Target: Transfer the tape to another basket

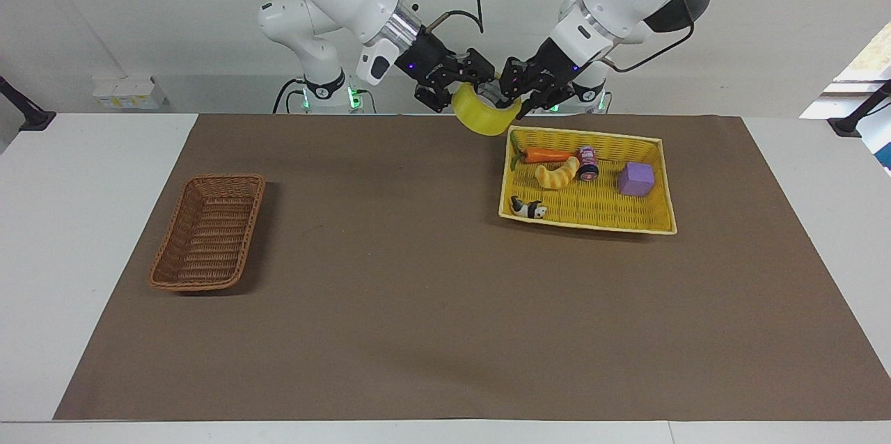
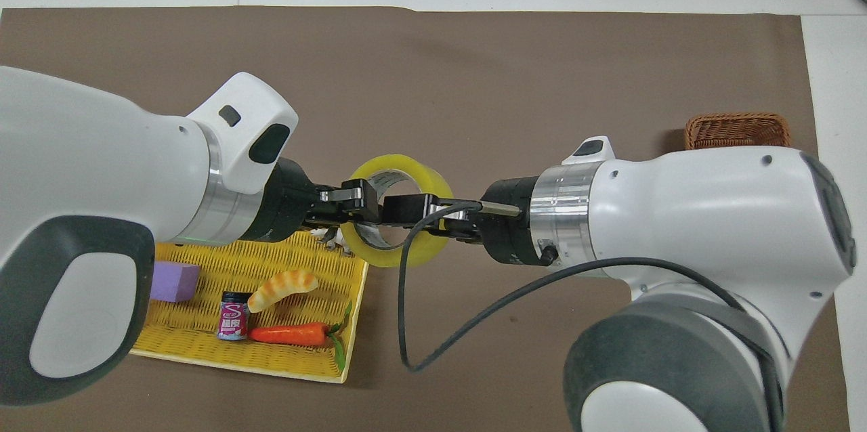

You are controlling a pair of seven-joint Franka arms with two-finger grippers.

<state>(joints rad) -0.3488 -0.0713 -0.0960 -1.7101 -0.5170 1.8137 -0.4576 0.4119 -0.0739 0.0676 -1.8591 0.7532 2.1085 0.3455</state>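
The yellow tape (image 1: 480,117) hangs in the air between both grippers, over the brown mat beside the yellow basket's corner farthest from the robots. It also shows in the overhead view (image 2: 396,257). My left gripper (image 1: 514,90) (image 2: 352,205) is opening around the tape's wall, with one finger inside the core. My right gripper (image 1: 461,85) (image 2: 406,207) is closing, its fingers nearly shut at the tape's other side. The brown wicker basket (image 1: 209,235) (image 2: 737,128) stands empty at the right arm's end of the table.
The yellow basket (image 1: 592,225) (image 2: 271,364) holds a carrot (image 1: 550,154), a croissant toy (image 1: 557,175), a small jar (image 1: 589,163), a purple block (image 1: 637,178) and a small black-and-white figure (image 1: 527,207). A brown mat (image 1: 418,305) covers the table.
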